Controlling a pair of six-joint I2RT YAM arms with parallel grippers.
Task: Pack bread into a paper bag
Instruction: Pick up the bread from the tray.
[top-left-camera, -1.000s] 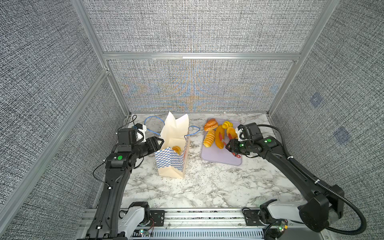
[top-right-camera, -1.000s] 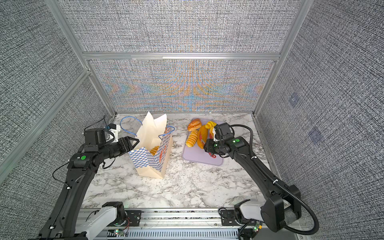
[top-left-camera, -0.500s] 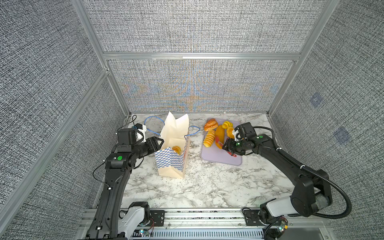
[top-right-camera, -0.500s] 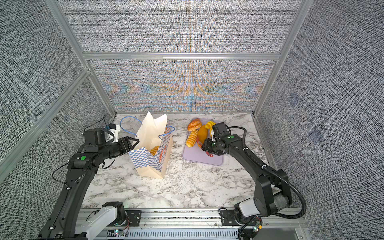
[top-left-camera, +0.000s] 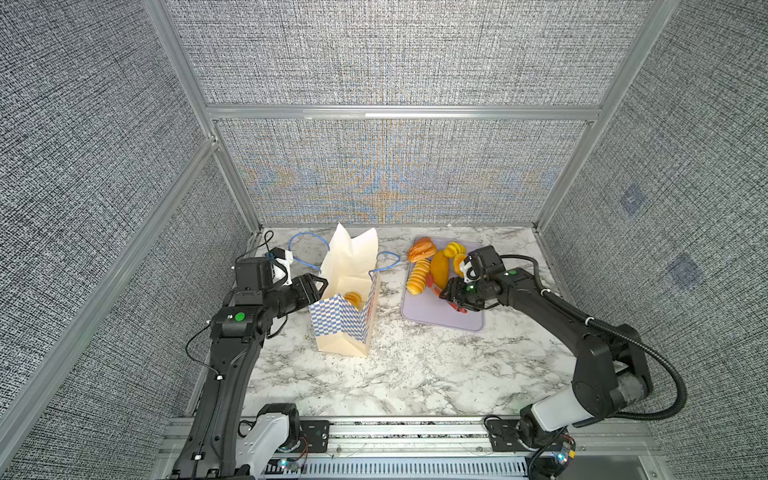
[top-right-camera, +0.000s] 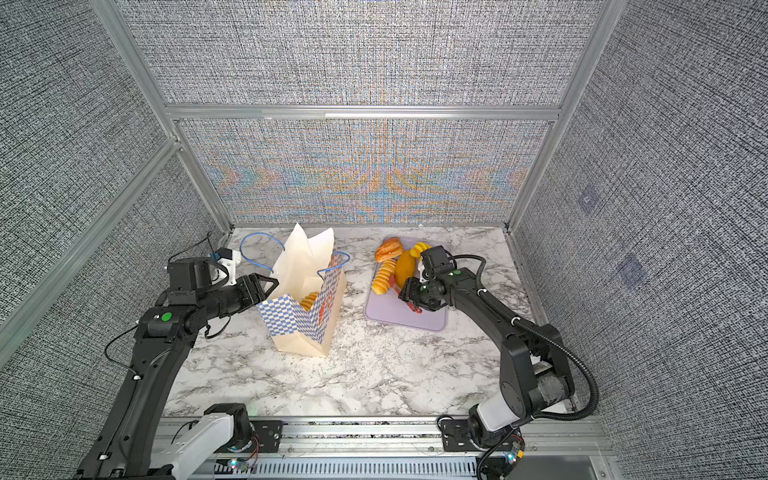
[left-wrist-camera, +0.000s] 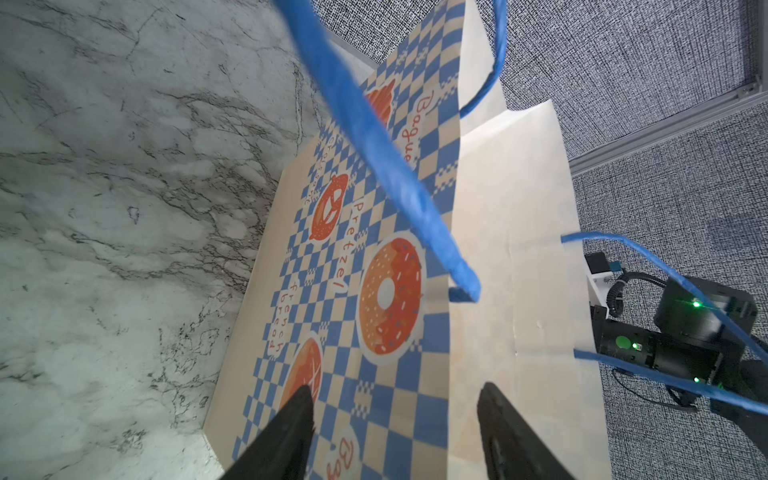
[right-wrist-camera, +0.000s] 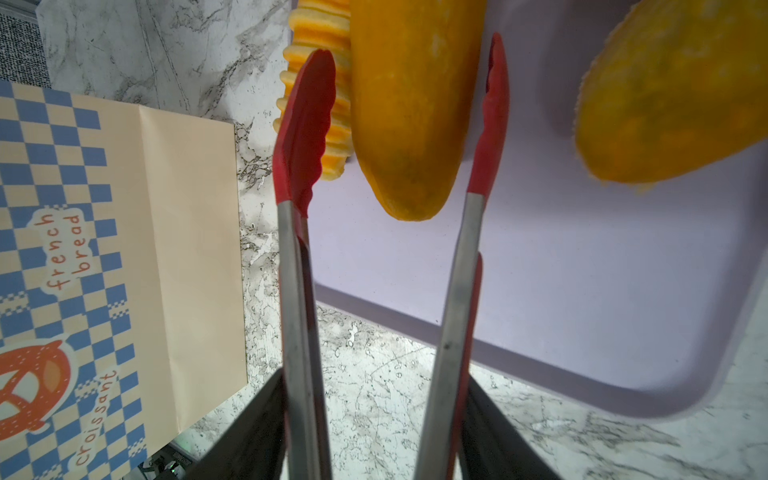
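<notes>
The right gripper (right-wrist-camera: 376, 419) clamps red-tipped steel tongs (right-wrist-camera: 453, 266) straddling a smooth orange loaf (right-wrist-camera: 409, 104) on the lilac plastic tray (right-wrist-camera: 582, 291), with a ridged yellow loaf (top-left-camera: 417, 276) crowding one tip. The left gripper (left-wrist-camera: 397, 388) gapes at the checkered cream paper bag (top-left-camera: 340, 320).

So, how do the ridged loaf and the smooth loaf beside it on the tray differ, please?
The ridged loaf is paler, grooved crosswise; the smooth loaf is deeper orange, plain. The tongs flank the smooth loaf, not the ridged loaf. Both lie on the lilac tray.
</notes>
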